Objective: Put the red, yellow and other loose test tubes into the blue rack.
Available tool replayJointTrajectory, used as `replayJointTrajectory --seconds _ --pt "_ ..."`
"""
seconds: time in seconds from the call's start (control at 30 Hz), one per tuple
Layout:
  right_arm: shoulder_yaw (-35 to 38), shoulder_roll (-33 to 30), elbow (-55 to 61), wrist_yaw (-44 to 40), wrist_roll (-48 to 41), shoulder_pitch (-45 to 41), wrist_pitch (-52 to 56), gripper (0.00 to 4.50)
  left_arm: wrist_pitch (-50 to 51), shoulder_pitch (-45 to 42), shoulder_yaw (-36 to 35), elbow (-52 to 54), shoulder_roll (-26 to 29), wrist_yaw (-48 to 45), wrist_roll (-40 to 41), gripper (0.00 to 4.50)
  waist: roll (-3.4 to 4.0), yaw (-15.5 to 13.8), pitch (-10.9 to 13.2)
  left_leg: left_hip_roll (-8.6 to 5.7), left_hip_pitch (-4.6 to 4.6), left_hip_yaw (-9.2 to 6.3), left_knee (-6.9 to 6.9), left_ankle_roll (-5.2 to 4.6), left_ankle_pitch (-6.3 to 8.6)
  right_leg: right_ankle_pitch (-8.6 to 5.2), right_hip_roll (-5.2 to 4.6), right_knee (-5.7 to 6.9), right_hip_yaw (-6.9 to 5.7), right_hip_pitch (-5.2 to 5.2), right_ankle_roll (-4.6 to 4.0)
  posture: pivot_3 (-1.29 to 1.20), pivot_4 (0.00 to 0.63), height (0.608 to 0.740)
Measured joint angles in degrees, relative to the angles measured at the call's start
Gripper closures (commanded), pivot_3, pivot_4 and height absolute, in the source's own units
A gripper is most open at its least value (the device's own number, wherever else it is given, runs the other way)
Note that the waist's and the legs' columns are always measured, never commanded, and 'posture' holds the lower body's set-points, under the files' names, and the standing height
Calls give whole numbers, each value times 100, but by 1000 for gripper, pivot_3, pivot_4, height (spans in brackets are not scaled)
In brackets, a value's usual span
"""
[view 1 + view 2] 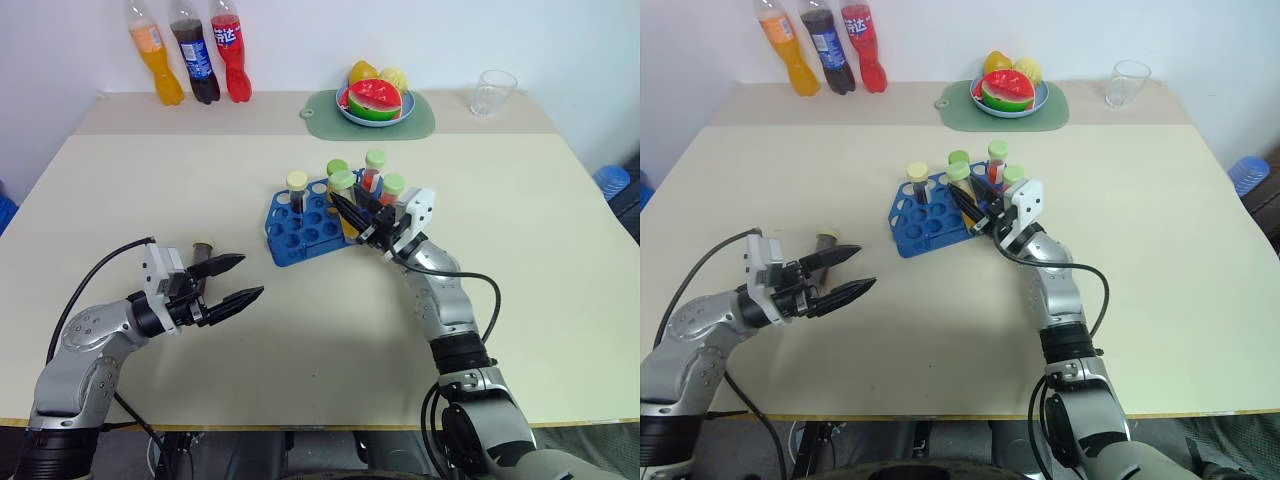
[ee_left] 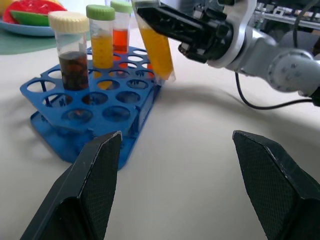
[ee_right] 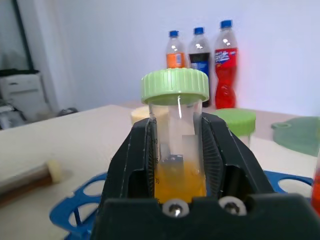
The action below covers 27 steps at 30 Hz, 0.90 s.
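The blue rack (image 1: pixel 290 240) sits mid-table. A dark brown tube with a cream cap (image 1: pixel 297 190), a yellow one (image 2: pixel 101 40) and a red one (image 1: pixel 373 172) stand upright in it. My right gripper (image 1: pixel 340 205) is shut on a yellow-orange test tube with a pale green cap (image 3: pixel 175 145). It holds the tube tilted over the rack's right edge, the lower end beside the rim (image 2: pixel 167 75). Another brown tube with a cream cap (image 1: pixel 203 246) lies flat on the table just behind my left gripper (image 1: pixel 240 280). That gripper is open, level and empty, pointing toward the rack.
Three soda bottles (image 1: pixel 200 55) stand at the back left. A green mat with a fruit plate (image 1: pixel 375 105) is at the back centre, and a clear glass (image 1: pixel 495 92) is at the back right. Cables trail from both wrists across the table.
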State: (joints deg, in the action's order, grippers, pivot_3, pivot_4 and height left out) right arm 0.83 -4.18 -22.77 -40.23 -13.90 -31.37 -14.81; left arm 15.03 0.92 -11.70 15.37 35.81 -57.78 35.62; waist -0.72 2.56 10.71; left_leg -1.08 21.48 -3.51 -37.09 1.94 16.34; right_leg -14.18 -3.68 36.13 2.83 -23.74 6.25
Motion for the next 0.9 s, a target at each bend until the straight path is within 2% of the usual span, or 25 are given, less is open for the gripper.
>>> replayJointTrajectory --seconds 0.17,0.53,0.9 --pt "22 82 -480 89 14 -204 -431 3547 86 58 -44 154 2 86 8 834 1 15 0 3 -5 -1 1 1 -1 1 7 5 0 0 -3 0 150 740" --pt "94 199 -610 5 -317 -514 -447 3547 95 87 -49 180 2 157 11 834 1 5 1 2 -2 -2 4 2 -1 1 4 4 0 -2 -3 0 150 740" --pt "189 303 -1964 446 33 -986 -1389 3547 70 142 -59 179 -6 146 10 834 1 16 0 1 -4 0 3 2 -1 2 5 5 1 -2 -4 0 150 740"
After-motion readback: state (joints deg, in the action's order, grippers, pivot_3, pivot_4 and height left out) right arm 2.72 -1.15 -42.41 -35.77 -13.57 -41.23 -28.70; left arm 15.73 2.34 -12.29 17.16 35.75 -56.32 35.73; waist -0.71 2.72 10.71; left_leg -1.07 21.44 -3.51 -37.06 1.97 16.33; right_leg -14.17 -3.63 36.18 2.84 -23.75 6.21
